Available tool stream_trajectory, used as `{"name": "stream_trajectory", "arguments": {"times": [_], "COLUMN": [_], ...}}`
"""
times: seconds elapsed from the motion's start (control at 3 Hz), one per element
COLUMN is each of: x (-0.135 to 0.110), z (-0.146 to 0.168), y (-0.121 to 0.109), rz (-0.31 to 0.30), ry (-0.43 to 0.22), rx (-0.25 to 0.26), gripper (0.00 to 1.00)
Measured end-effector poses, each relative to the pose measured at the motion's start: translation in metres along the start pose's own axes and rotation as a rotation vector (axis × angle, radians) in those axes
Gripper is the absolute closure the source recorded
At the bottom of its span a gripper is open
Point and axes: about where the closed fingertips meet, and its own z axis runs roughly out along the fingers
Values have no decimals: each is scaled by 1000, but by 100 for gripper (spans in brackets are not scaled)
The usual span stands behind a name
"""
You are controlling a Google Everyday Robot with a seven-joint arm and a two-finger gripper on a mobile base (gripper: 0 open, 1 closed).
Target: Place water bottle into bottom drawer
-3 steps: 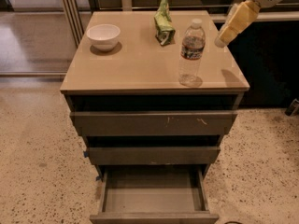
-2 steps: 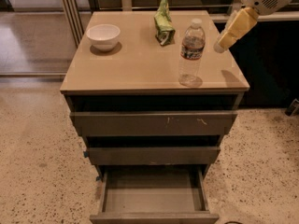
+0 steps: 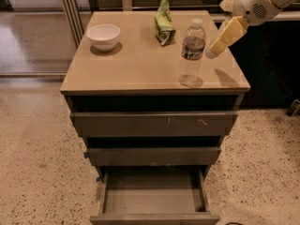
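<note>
The gripper (image 3: 220, 32) has dipped a little lower and nearer the water bottle (image 3: 192, 50) since the earlier frame, while the bottle itself has not shifted. The desk (image 3: 140, 67) carries everything. Beneath it the bottom drawer (image 3: 152, 198) is already pulled out, its grey inside bare. The gripper hangs over the desk's right edge, just beside the bottle but apart from it, its jaws spread and holding nothing. The bottle stands upright near the right front edge. A white bowl (image 3: 103, 35) and a green snack bag (image 3: 164, 22) sit farther back. So the drawer is ready, but grasping, carrying and lowering the bottle are all left to do.
</note>
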Motion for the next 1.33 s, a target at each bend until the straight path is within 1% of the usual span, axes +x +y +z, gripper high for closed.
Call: {"name": "stream_trajectory", "arguments": {"times": [0.33, 0.67, 1.0, 1.33], "x": [-2, 0, 3, 5], "z": [14, 31, 47, 61], "y": [2, 3, 6, 5], "rz": [5, 10, 15, 16], "ry": [-37, -60, -70, -84], "rx": [-18, -26, -38, -36], "gripper": [0, 0, 0, 0]}}
